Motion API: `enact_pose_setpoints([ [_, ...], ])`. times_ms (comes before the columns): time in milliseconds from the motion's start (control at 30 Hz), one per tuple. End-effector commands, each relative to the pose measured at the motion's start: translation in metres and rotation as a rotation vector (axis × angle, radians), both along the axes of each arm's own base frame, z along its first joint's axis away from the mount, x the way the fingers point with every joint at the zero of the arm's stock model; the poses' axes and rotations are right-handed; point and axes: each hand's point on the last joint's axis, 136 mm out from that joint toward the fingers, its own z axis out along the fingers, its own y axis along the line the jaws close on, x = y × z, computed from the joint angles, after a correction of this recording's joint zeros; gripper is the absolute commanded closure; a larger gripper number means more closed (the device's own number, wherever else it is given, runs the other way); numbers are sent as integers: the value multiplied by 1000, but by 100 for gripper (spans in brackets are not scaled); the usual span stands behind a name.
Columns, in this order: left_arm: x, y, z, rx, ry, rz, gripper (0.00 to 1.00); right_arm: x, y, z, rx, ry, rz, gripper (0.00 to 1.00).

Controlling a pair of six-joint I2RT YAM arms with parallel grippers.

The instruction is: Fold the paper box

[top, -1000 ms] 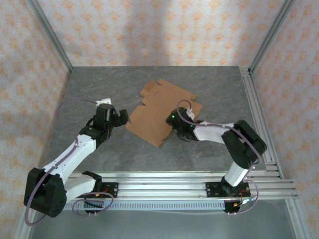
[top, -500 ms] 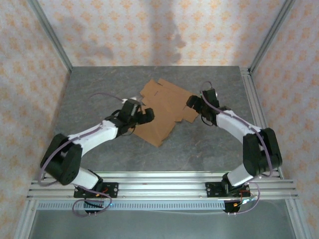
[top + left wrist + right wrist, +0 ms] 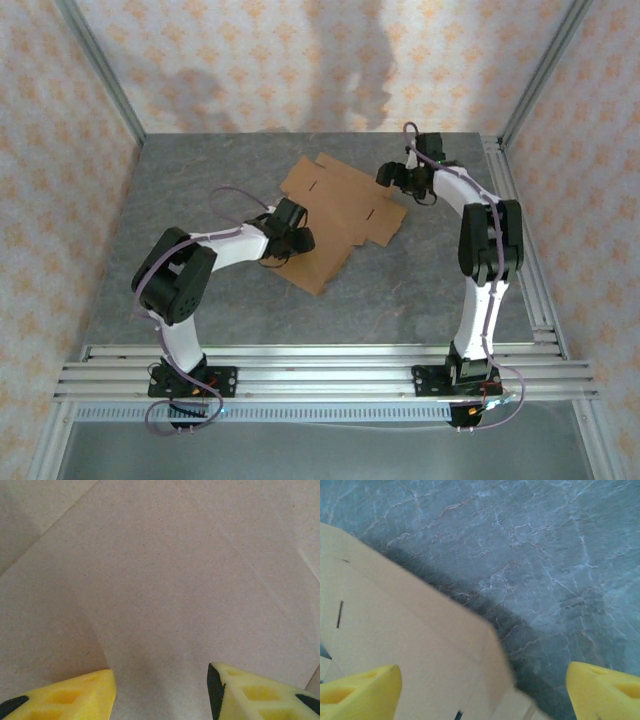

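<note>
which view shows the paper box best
The top external view: the paper box lies flat there, with almost its whole outline, flaps and slots visible. The left wrist view looks closely at a plain creased patch of it; the right wrist view catches one slotted corner against the table.

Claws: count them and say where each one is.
2. The left claw is over the near-left part of the paper box; the right claw straddles its far-right edge. No others seem hidden.

A grey marbled table bears 1 flat brown paper box, unfolded, near its middle.
</note>
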Motion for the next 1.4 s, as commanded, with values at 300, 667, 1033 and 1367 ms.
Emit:
enact_pose_setpoints([
  [300, -32, 37, -42, 121, 190, -86, 47, 14, 60, -6, 205, 74, 465, 23],
  [667, -27, 37, -38, 101, 190, -120, 42, 5, 79, -13, 227, 109, 574, 41],
  [1033, -11, 44, 16, 129, 43, -97, 30, 25, 55, 3, 83, -3, 421, 86],
  [1367, -8, 57, 72, 148, -84, -47, 8, 13, 19, 21, 44, -182, 74, 94],
])
